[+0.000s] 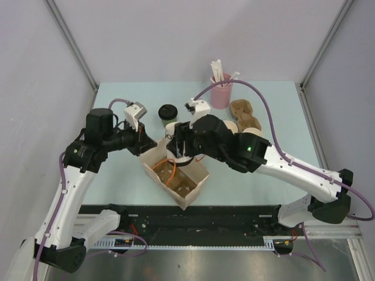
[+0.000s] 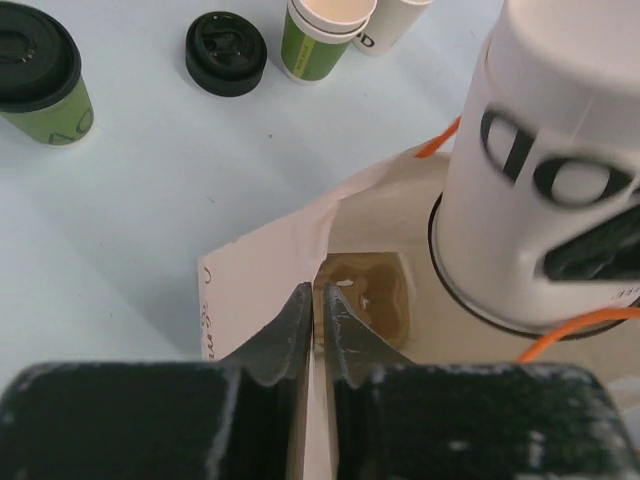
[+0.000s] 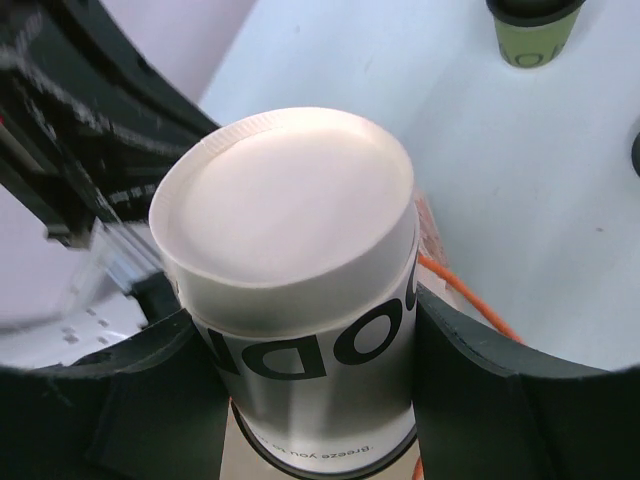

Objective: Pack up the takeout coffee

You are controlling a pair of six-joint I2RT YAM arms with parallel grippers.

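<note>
A white takeout coffee cup (image 3: 300, 300) with dark lettering is clamped between my right gripper's (image 3: 310, 340) pads. Its flat white base faces the wrist camera and its black lid rim is at the far end. It hangs over the open mouth of a cream paper bag (image 1: 196, 175) with orange handles. My left gripper (image 2: 318, 300) pinches the bag's back-left rim (image 2: 260, 290), its jaws almost touching. The green takeout coffee cup (image 1: 168, 113) with a black lid stands upright on the table behind the bag, apart from both grippers.
A brown pulp carrier (image 2: 375, 295) lies in the bag's bottom. A loose black lid (image 2: 226, 52) and open stacked cups (image 2: 320, 45) stand behind the bag. The pink cup of straws (image 1: 221, 93) and brown carriers (image 1: 245, 114) sit at the back right.
</note>
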